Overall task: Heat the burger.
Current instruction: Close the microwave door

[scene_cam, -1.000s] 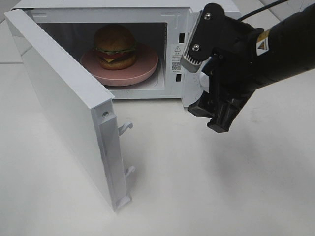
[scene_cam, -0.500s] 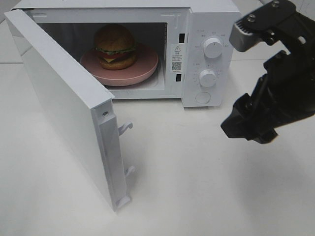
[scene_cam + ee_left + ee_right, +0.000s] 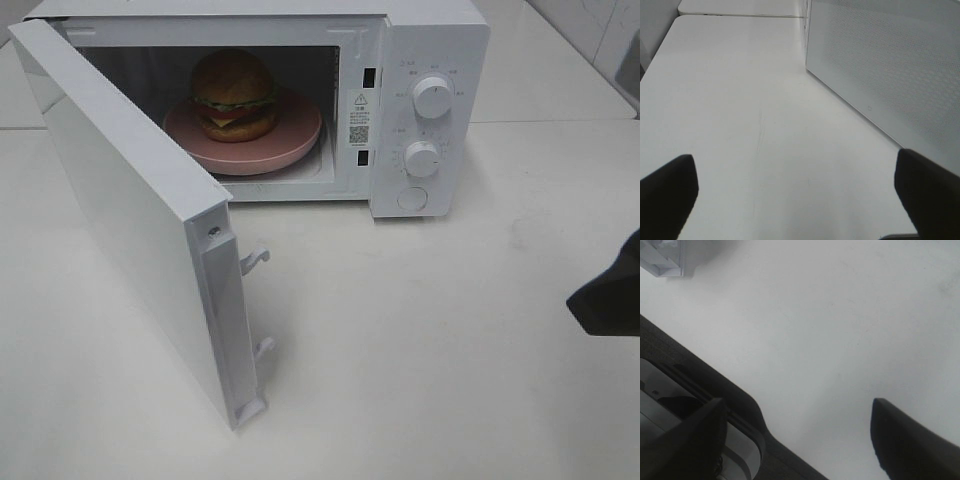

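The burger (image 3: 234, 95) is seen inside the open microwave (image 3: 430, 40), at about 11 o'clock from the middle of the exterior high view. It is set upright on the pink plate (image 3: 293, 143), about in the plate's middle, and the plate is rested on the floor of the cavity. The door (image 3: 130, 220) is swung wide out from its hinge at the microwave's 9 o'clock side, so that its free edge with two white latch hooks (image 3: 255, 258) is pointed towards 6 o'clock over the desk (image 3: 420, 350). Two round knobs (image 3: 432, 97) and a round button (image 3: 411, 198) are carried on the control panel at the 3 o'clock side of the cavity. Only a dark part of the right arm (image 3: 610, 295) is caught at the 3 o'clock edge of that view, well apart from the microwave. In the right wrist view the right jaws are held apart, with nothing but bare desk between the fingertips (image 3: 910, 440). In the left wrist view the left jaws are spread wide and nothing is gripped; bare desk is shown between the fingertips (image 3: 665, 195), and a white, finely dotted panel (image 3: 880, 65) is stood beyond them.
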Tool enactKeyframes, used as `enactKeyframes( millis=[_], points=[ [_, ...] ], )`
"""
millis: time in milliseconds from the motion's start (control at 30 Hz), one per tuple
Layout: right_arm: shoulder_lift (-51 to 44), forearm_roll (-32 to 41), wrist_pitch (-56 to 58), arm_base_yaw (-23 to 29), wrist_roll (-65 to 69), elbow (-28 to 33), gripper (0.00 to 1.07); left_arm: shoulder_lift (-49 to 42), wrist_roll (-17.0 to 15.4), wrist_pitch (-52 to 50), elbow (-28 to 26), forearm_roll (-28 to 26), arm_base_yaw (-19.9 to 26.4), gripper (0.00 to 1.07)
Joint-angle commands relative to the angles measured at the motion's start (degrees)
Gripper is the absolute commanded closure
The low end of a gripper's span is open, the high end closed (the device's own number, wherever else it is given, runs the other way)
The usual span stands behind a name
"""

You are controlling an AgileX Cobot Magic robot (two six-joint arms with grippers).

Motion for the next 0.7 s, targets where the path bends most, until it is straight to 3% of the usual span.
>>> enactKeyframes(
  millis=[33, 233, 300, 333, 367, 633, 700],
  points=[
    [-3.84, -0.57, 1.26, -0.11, 0.74, 2.01, 0.31, -0.86, -0.17, -0.74, 0.17, -0.46, -0.11, 0.06],
    [-11.12, -1.38, 1.2, -2.69, 0.74, 7.16, 0.31, -0.86, -0.17, -0.74, 0.17, -0.46, -0.11, 0.06],
    [-15.01, -1.49, 1.2, -7.91, 0.74, 9.97, 0.31, -0.86, -0.17, -0.74, 0.17, -0.46, -0.11, 0.06],
    [-15.01, -1.49, 1.2, -7.91, 0.74, 9.97, 0.31, -0.86, -0.17, -0.74, 0.17, -0.46, -0.11, 0.06],
    [-17.59, -1.49, 1.15, -11.8, 0.74, 11.29, 0.31, -0.86, -0.17, -0.74, 0.17, -0.46, -0.11, 0.06],
    [-28.13, 2.75, -0.46, -19.88, 0.74, 14.27, 0.31, -0.86, -0.17, -0.74, 0.17, -0.46, -0.11, 0.06],
    [-33.92, 5.21, -0.34, -24.29, 0.74, 15.7, 0.31, -0.86, -0.17, -0.74, 0.17, -0.46, -0.11, 0.06]
  ],
)
